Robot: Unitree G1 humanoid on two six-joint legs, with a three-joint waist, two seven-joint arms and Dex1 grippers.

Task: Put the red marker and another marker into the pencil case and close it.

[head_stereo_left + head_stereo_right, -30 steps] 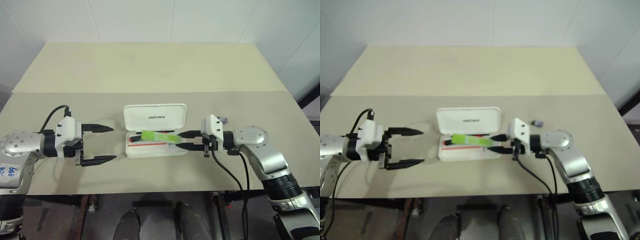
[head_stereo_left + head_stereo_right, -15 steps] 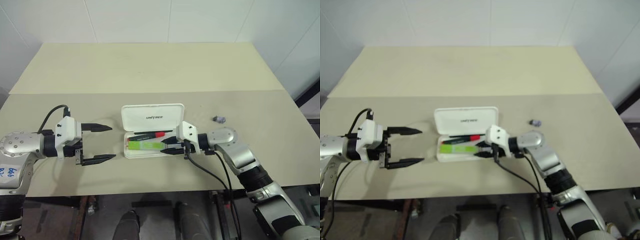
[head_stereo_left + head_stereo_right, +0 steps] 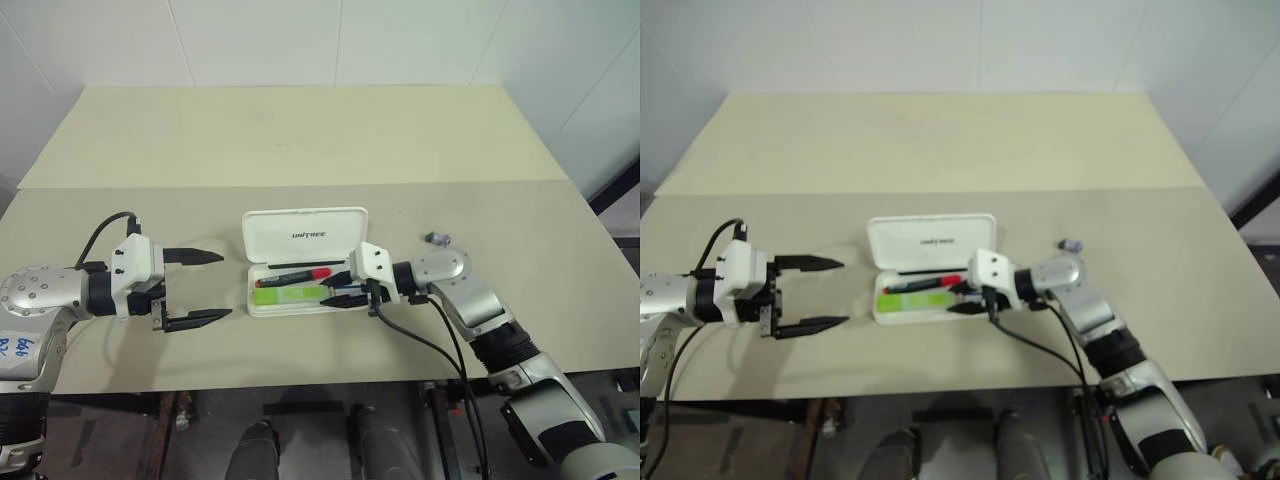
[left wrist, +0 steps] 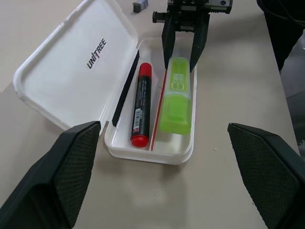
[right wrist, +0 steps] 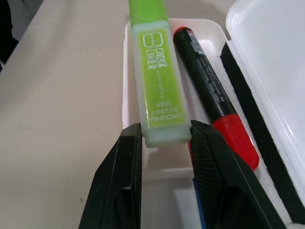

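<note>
The white pencil case (image 3: 305, 237) lies open mid-table, its "UNITREE" lid (image 4: 81, 62) folded back. In its tray the red marker (image 3: 296, 272) lies along the lid side. The green highlighter (image 3: 283, 294) lies beside it, along the tray's near side. My right gripper (image 3: 336, 288) reaches in from the case's right end and is shut on the highlighter's end (image 5: 159, 86), one finger (image 5: 125, 181) on each flank. My left gripper (image 3: 226, 284) hangs open just left of the case, holding nothing.
A tiny purple object (image 3: 437, 239) lies on the table right of the case, behind my right arm. The beige table (image 3: 300, 140) stretches far behind the case. Its front edge (image 3: 300, 375) runs close below both grippers.
My right gripper has moved left and down, bringing the highlighter from a tilt above the case into the tray beside the red marker. The left gripper has kept still.
</note>
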